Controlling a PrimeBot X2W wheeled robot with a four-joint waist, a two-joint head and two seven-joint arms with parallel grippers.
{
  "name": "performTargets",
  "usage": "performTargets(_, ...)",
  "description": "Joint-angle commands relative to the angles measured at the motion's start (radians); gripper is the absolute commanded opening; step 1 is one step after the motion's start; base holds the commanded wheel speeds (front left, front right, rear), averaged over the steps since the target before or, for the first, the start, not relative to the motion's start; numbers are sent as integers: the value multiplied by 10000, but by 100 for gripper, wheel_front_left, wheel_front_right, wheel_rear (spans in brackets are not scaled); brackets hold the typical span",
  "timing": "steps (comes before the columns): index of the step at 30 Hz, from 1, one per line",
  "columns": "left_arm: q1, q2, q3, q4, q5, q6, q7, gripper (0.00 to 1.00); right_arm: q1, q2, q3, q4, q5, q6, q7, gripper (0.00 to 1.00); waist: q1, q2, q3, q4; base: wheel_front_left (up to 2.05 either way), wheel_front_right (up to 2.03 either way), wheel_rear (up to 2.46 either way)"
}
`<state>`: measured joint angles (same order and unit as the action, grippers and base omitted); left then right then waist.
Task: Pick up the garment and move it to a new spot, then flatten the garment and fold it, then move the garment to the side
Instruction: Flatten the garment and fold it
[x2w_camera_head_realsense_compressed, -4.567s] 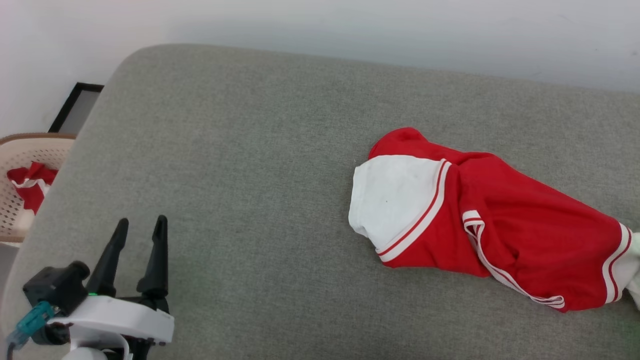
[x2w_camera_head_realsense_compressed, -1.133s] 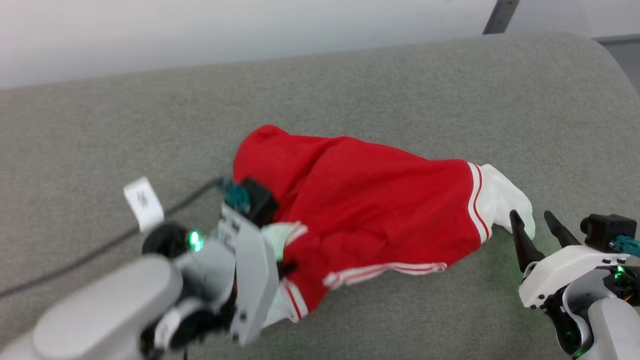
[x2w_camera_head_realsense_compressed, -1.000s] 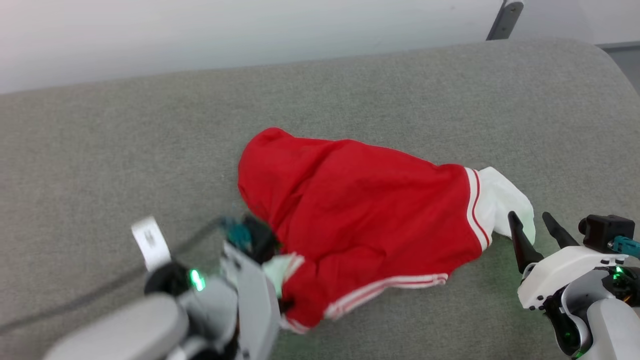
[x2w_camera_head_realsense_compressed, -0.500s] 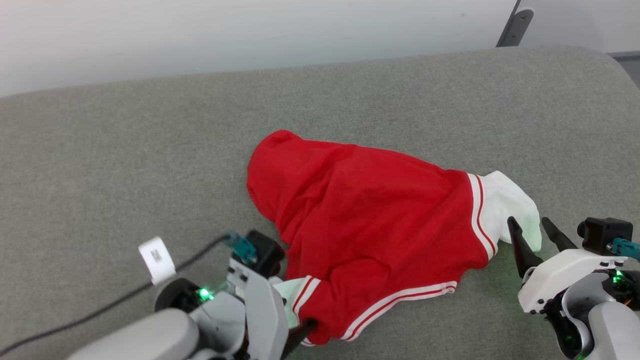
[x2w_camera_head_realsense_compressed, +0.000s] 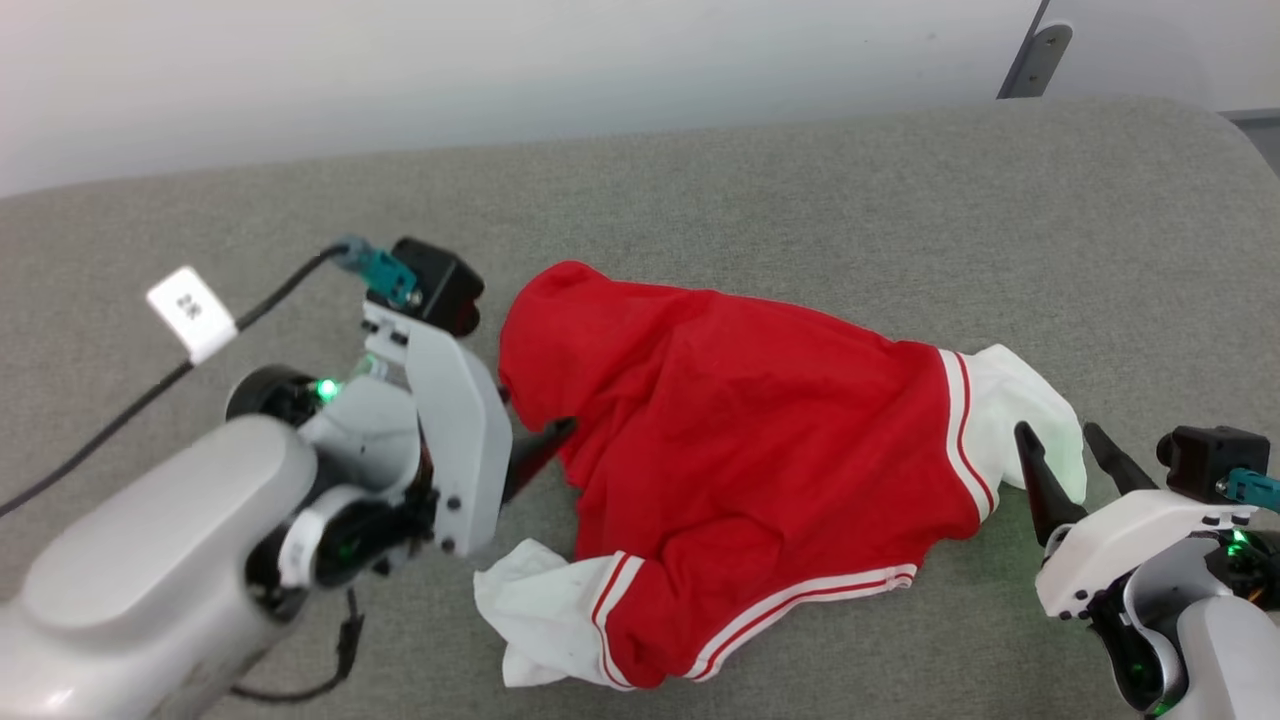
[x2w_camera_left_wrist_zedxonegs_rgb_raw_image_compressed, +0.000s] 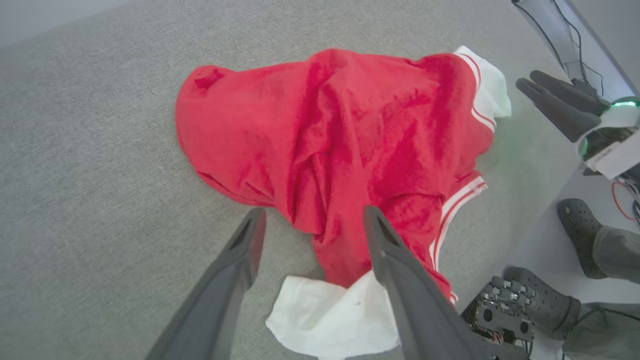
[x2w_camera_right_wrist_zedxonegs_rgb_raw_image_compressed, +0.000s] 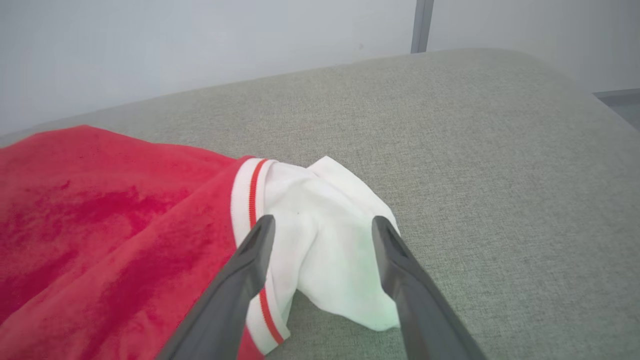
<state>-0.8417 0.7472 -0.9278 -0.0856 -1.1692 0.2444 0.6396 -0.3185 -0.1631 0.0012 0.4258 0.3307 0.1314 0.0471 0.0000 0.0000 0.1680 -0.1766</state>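
The garment (x2w_camera_head_realsense_compressed: 740, 450) lies crumpled on the grey cushion (x2w_camera_head_realsense_compressed: 800, 200), a red shirt with one white sleeve (x2w_camera_head_realsense_compressed: 545, 610) at its near left and another white sleeve (x2w_camera_head_realsense_compressed: 1020, 410) at its right end. My left gripper (x2w_camera_head_realsense_compressed: 545, 440) hovers at the garment's left edge, open and holding nothing. In the left wrist view my left gripper (x2w_camera_left_wrist_zedxonegs_rgb_raw_image_compressed: 314, 212) has its fingers spread above a red fold (x2w_camera_left_wrist_zedxonegs_rgb_raw_image_compressed: 340, 135), with the released white sleeve (x2w_camera_left_wrist_zedxonegs_rgb_raw_image_compressed: 330, 315) below. My right gripper (x2w_camera_head_realsense_compressed: 1055, 432) stands open by the right sleeve; in its wrist view my right gripper (x2w_camera_right_wrist_zedxonegs_rgb_raw_image_compressed: 322, 220) frames that sleeve (x2w_camera_right_wrist_zedxonegs_rgb_raw_image_compressed: 325, 250).
A dark cable with a white tag (x2w_camera_head_realsense_compressed: 190, 312) trails from my left wrist across the cushion. A wall runs behind, with a metal post (x2w_camera_head_realsense_compressed: 1030, 60) at the back right. A person's dark shoes (x2w_camera_left_wrist_zedxonegs_rgb_raw_image_compressed: 575, 235) stand on the floor beyond the cushion's edge.
My left gripper opened and let go of the white sleeve, then lifted and drew back to the garment's left edge. The sleeve now lies on the cushion. My right gripper has opened and shifted a little.
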Motion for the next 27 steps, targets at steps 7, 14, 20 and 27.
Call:
performTargets(7, -404, -1111, -228, 2267, 289, -791, -620, 100, -253, 81, 111, -229, -197, -14, -289, 100, 0, 0, 181, -141, 0, 0, 0)
performTargets(14, -648, -1972, -432, 4250, 116, -1428, -593, 100, -457, 162, 213, -498, -341, -14, -667, 100, 0, 0, 467, -359, 0, 0, 0)
performTargets(20, -745, -2422, -677, 5419, 197, -1769, -511, 100, -550, 294, 260, -639, -374, -14, -877, 100, 0, 0, 606, -522, 0, 0, 0)
performTargets(27, -611, -2662, -901, 6800, 283, -2392, -779, 0, -574, 344, 355, -722, -445, -14, -1068, 100, 0, 0, 666, -627, 0, 0, 0)
